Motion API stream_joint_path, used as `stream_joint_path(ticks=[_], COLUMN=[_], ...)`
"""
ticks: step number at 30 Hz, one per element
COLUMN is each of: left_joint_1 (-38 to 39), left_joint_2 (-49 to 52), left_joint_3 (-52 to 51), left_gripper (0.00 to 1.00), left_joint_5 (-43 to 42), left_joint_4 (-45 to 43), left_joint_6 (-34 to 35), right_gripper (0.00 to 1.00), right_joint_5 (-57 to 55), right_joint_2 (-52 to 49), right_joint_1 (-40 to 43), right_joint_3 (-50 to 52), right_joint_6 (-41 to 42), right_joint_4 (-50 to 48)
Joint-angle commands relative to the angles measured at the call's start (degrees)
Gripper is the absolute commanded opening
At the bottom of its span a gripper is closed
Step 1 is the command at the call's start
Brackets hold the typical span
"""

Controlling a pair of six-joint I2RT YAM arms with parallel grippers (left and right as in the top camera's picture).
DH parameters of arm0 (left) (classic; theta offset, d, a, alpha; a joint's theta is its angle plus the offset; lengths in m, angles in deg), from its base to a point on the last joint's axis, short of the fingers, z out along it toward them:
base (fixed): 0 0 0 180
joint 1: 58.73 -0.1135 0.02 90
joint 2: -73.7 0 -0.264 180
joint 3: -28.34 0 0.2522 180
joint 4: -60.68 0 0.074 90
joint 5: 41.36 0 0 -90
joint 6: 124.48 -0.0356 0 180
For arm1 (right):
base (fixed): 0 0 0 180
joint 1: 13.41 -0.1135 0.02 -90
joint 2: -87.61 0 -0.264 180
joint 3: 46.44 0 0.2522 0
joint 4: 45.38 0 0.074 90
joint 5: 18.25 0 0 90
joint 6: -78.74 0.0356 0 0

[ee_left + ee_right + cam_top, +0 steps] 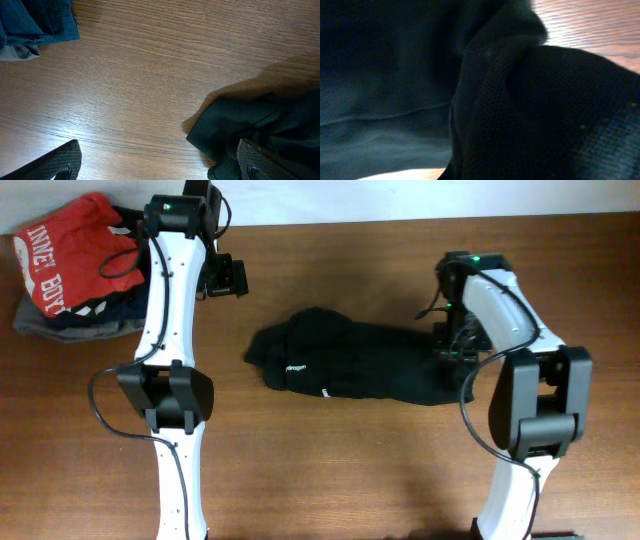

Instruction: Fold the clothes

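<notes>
A black garment [350,365] lies crumpled lengthwise across the middle of the wooden table. My left gripper [228,277] hovers open and empty just beyond its upper left end. In the left wrist view the two fingers [159,165] stand wide apart, and the garment's corner [235,125] lies under the right finger. My right gripper [452,345] is at the garment's right end. In the right wrist view bunched black fabric [530,110] fills the frame and hides the fingers; the cloth appears pinched between them.
A pile of clothes sits at the table's back left corner, with a red printed shirt [65,245] on top and dark and grey items [60,320] under it. Blue denim [40,20] from that pile shows in the left wrist view.
</notes>
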Motion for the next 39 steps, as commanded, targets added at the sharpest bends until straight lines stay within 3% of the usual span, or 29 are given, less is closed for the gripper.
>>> stream_joint_path(ticks=[1,12,22,37,39], left_joint_1=[-0.13,-0.13,-0.13,-0.13,-0.13], left_joint_2=[-0.79,-0.79,-0.79,-0.79,-0.79], left_joint_3=[0.37,0.37,0.37,0.37,0.37], left_gripper=[0.99,0.99,0.99,0.99,0.99], left_joint_5=[-0.39,-0.39,-0.39,-0.42,-0.42], left_joint_4=[0.07,0.07,0.09,0.07,0.09], left_joint_6=[-0.24,-0.24,-0.24,-0.24,-0.24], right_gripper=[0.04,0.04,0.04,0.05,0.12], right_joint_5=[0.42,-1.4,-8.83,1.42,2.19], right_joint_2=[-0.5,-0.48,-0.48,-0.61,-0.61], right_joint_1=[-2.89,-4.44,-3.48,-6.64,-7.34], right_joint_3=[-0.83,-1.16,-8.41,-7.1,-6.86], right_joint_6=[0.74,3.41,5.68,4.83,4.83], right_joint_4=[-0.61,-1.2,6.93,2.67,2.03])
